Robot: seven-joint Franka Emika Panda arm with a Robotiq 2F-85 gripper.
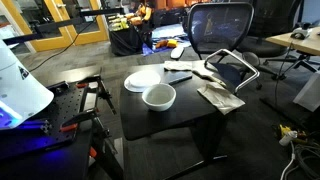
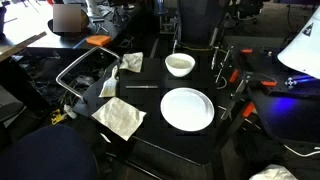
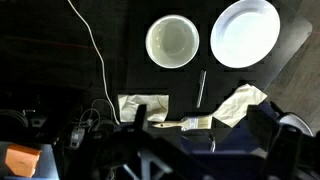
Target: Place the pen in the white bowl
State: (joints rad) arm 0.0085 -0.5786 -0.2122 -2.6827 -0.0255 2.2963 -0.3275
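The pen (image 3: 201, 88) lies flat on the dark surface (image 2: 150, 100), lower centre in the wrist view, just below the bowl (image 3: 172, 42) and not touching it. The plate (image 3: 245, 32) sits upper right, beside the bowl. Crumpled cloths (image 3: 240, 103) flank the pen, with a brush (image 3: 188, 124) beneath. The jaws are in shadow, but they can be seen to stand fully open.

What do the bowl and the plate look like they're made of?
Bowl: probably ceramic or hard plastic; smooth plain white, even rim. Plate: same look, smooth white with a raised rim. Too small to tell ceramic from plastic.
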